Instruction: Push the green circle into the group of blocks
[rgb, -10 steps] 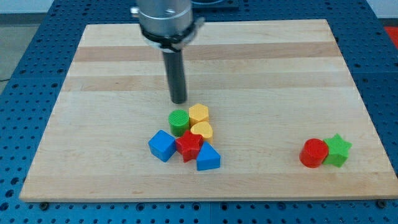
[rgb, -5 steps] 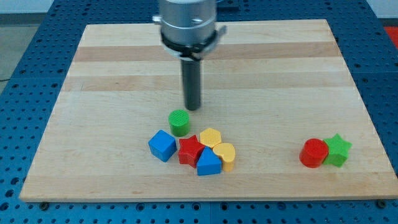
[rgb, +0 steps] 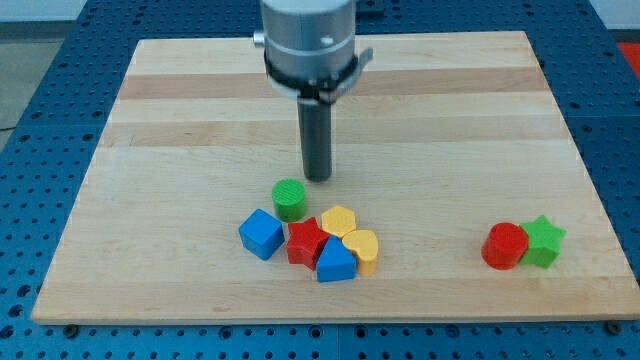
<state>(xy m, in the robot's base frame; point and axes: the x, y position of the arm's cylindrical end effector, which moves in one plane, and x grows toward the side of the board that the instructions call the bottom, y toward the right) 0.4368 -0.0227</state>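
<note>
The green circle (rgb: 289, 199) stands on the wooden board (rgb: 180, 120), just above the group of blocks and close to the red star (rgb: 304, 241). The group holds a blue cube (rgb: 261, 234), the red star, a blue triangle (rgb: 336, 263), a yellow hexagon (rgb: 339, 220) and a yellow heart (rgb: 362, 249). My tip (rgb: 318, 178) is on the board just up and to the right of the green circle, a small gap apart from it.
A red cylinder (rgb: 504, 246) and a green star (rgb: 543, 241) sit touching each other near the view's lower right of the board.
My tip moved right, from above the green circle to its upper right. The two yellow blocks shifted down and right around the red star and blue triangle. The green circle stayed put.
</note>
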